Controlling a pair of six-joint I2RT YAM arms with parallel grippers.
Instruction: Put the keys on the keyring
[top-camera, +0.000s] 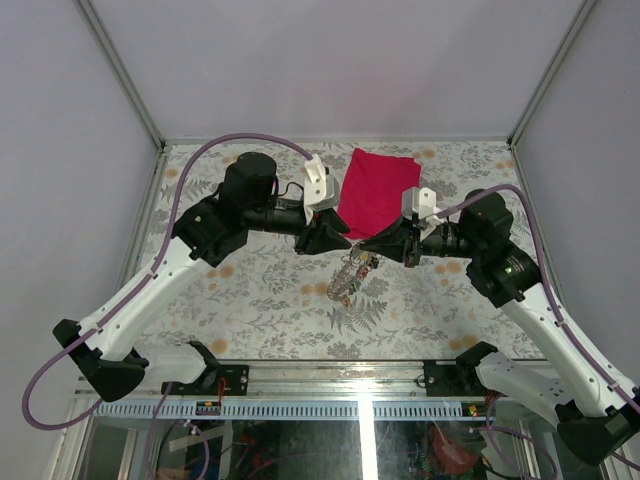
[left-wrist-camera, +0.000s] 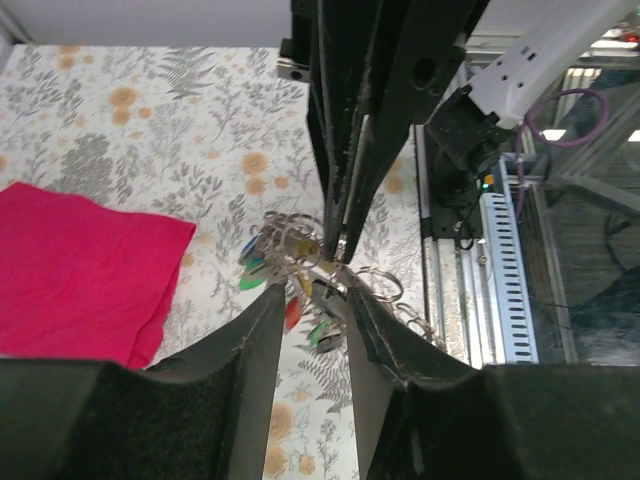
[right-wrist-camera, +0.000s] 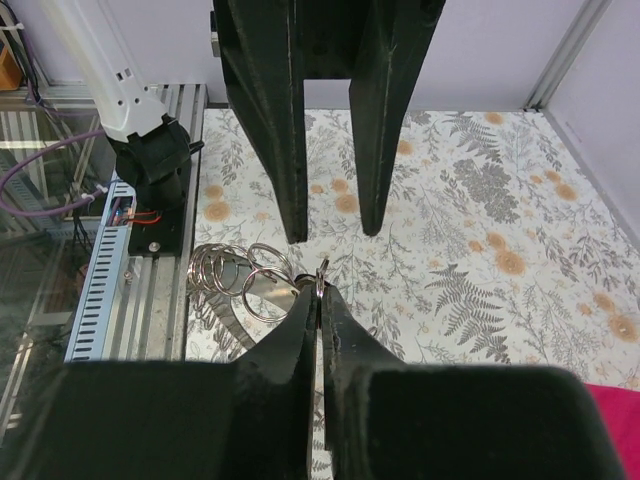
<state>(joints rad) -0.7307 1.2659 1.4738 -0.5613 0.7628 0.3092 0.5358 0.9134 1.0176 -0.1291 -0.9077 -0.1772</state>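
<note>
My right gripper (right-wrist-camera: 320, 292) is shut on the edge of a metal ring, seen edge-on. A bunch hangs from it above the table (top-camera: 250, 290). The bunch holds the keyring's flat grey band (right-wrist-camera: 262, 292), several thin wire rings (right-wrist-camera: 225, 272) and the keys (left-wrist-camera: 292, 312) with green, red and blue heads. It also shows in the top view (top-camera: 348, 278). My left gripper (left-wrist-camera: 310, 305) is open, its fingers (right-wrist-camera: 290, 130) apart just short of the bunch and facing the right gripper (top-camera: 368, 250) tip to tip. Which key sits on which ring is hidden.
A red folded cloth (top-camera: 375, 190) lies at the back middle of the floral table, behind both grippers. The metal rail (top-camera: 330, 380) and the arm bases run along the near edge. Frame posts stand at the back corners.
</note>
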